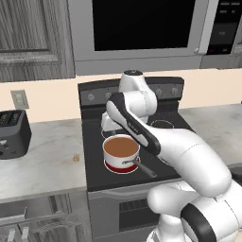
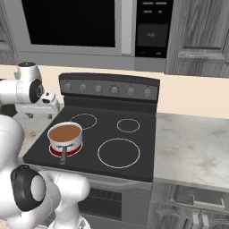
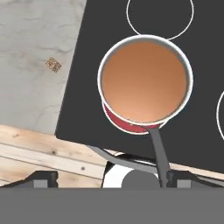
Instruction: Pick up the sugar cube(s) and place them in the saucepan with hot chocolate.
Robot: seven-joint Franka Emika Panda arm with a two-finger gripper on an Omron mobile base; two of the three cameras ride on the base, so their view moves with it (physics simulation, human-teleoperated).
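On the counter (image 3: pixel 26 87), sugar cube (image 3: pixel 54 64) lies beside the stove's saucepan (image 3: pixel 144 81).

Bare counter (image 3: pixel 30 65) around sugar cube (image 3: pixel 54 64)

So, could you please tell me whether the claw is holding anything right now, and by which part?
Nothing is held. The claw is open above the saucepan, and the sugar cube lies on the counter beside the stove.
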